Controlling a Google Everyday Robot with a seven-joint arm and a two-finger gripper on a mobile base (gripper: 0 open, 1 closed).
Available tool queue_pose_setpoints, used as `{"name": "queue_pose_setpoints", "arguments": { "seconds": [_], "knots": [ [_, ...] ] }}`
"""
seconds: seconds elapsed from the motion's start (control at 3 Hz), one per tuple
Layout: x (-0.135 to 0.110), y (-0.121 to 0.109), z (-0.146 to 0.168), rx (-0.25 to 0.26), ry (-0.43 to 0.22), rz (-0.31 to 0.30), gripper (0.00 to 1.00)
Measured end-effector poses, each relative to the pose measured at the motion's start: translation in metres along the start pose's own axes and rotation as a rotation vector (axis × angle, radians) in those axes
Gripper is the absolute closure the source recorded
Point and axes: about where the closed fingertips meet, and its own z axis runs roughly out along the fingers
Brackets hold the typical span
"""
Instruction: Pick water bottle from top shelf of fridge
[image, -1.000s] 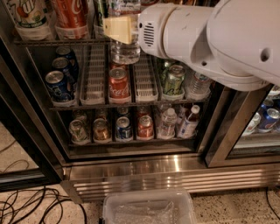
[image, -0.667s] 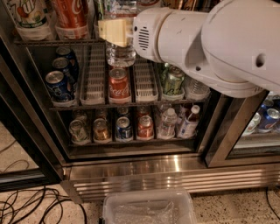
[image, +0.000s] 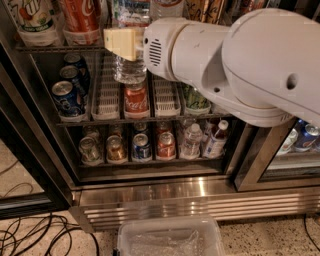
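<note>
The water bottle (image: 129, 70) is clear and ribbed, with its pale label near the top edge of the camera view. Its base hangs in front of and below the front rail of the top shelf (image: 60, 48), a dark wire rack. My gripper (image: 125, 44) is shut around the bottle's middle; one beige finger (image: 120, 42) shows across the bottle's front and the other is hidden. My big white arm (image: 240, 60) fills the upper right and hides the right part of the fridge (image: 35, 150).
A 7UP container (image: 32, 17) and a red Coca-Cola can (image: 80, 17) stand on the top shelf at left. Lower racks hold cans (image: 65, 95) and small bottles (image: 192, 140). A clear plastic bin (image: 170, 237) and cables (image: 35, 235) lie on the floor.
My gripper and the water bottle have moved to the left, and the arm now looks larger in view.
</note>
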Motion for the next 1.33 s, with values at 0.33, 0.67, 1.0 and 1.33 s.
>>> {"name": "queue_pose_setpoints", "arguments": {
  "seconds": [0.33,0.67,1.0,1.33],
  "knots": [
    [0.016,0.016,-0.001,-0.018,0.016,0.054,1.0],
    [0.033,0.03,-0.007,-0.027,0.039,0.104,1.0],
    [0.052,0.039,-0.014,-0.037,0.071,0.133,1.0],
    [0.072,0.043,-0.025,-0.03,0.107,0.141,1.0]
  ]
}}
